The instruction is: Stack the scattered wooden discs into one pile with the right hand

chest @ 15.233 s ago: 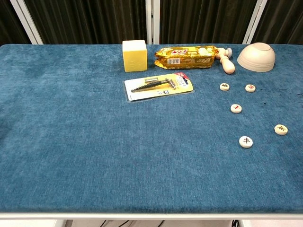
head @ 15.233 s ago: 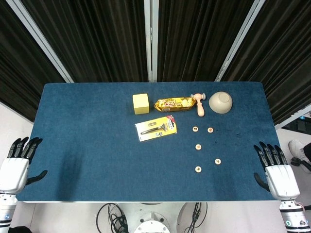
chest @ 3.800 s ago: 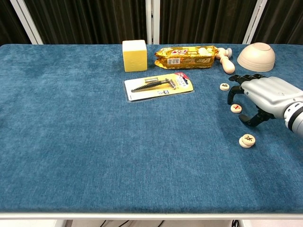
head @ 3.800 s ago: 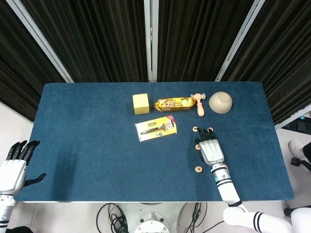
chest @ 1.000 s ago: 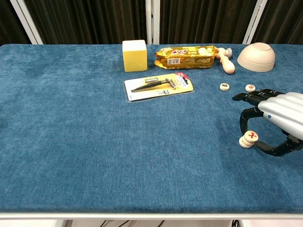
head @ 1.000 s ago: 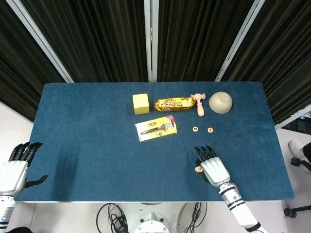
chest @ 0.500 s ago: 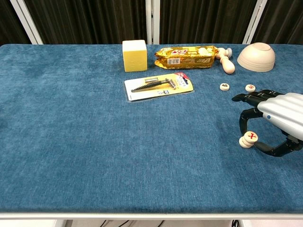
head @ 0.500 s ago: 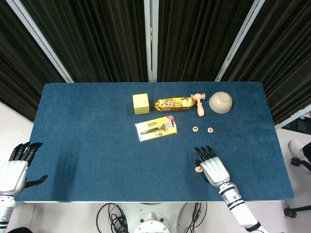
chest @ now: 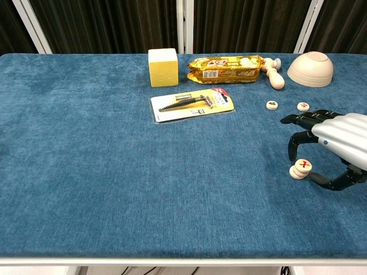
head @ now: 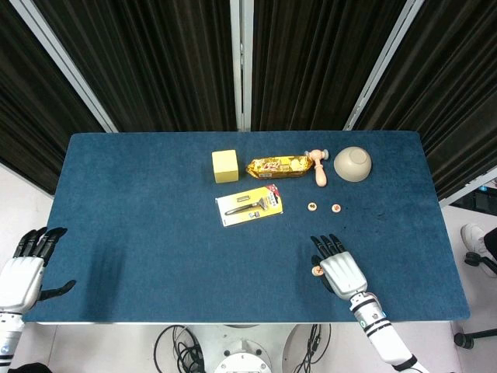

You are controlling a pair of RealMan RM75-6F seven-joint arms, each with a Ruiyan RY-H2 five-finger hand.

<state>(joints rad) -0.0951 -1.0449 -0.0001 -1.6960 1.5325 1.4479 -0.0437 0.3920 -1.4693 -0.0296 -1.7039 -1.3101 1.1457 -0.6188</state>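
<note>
A short pile of wooden discs (chest: pixel 300 168) stands near the table's front right, its top disc marked in red. In the head view the pile (head: pixel 317 271) shows just left of my right hand (head: pixel 339 268). My right hand (chest: pixel 335 146) arches beside and over the pile with its fingers (chest: pixel 292 150) spread and nothing gripped, and its thumb lies low to the pile's right. Two single discs (chest: pixel 272 105) (chest: pixel 303 106) lie flat further back. My left hand (head: pixel 23 272) hangs open off the table's front left corner.
At the back stand a yellow cube (chest: pixel 163 67), a gold snack packet (chest: pixel 226 68), a small wooden mallet (chest: pixel 275 73) and an upturned beige bowl (chest: pixel 310 68). A carded razor pack (chest: pixel 193 105) lies in the middle of the blue cloth table (chest: pixel 114 172).
Since the start my right hand came onto the table and three scattered discs were gathered into one pile. Over the last second hand and pile have hardly moved.
</note>
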